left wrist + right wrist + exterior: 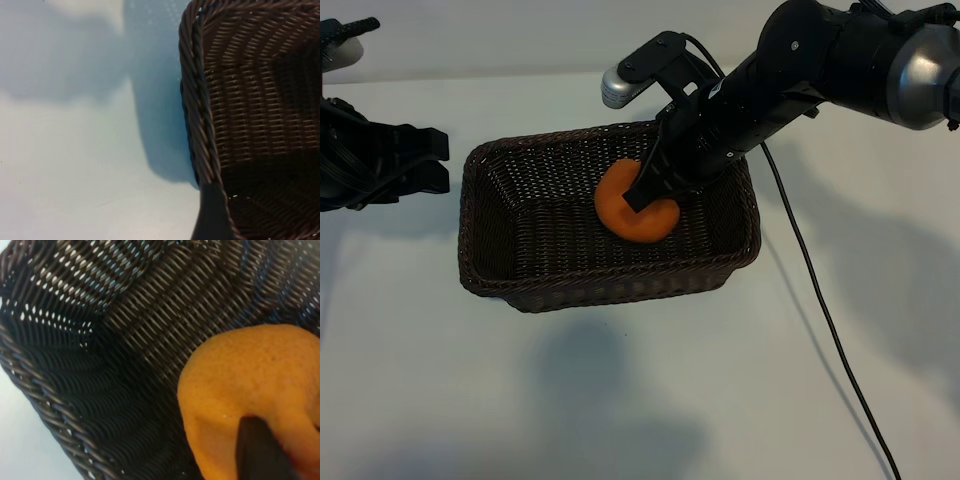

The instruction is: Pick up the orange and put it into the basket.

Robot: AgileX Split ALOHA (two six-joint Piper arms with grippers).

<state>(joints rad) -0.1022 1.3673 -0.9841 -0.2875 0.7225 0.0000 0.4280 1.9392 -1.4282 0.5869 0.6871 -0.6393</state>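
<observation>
The orange (632, 218) lies low inside the dark brown woven basket (610, 292), toward its right half. My right gripper (656, 196) reaches down into the basket from the upper right and is partly open against the orange. In the right wrist view one dark finger (257, 450) presses against the orange (250, 380), with the basket wall (50, 405) beside it. The other finger is hidden. My left gripper (438, 161) is parked open above the table, just left of the basket. The left wrist view shows the basket's braided rim (197, 100).
A black cable (820, 300) runs from the right arm across the white table toward the front right. A silver-grey camera housing (618, 88) juts from the right wrist above the basket's back rim. White table shows in front of the basket.
</observation>
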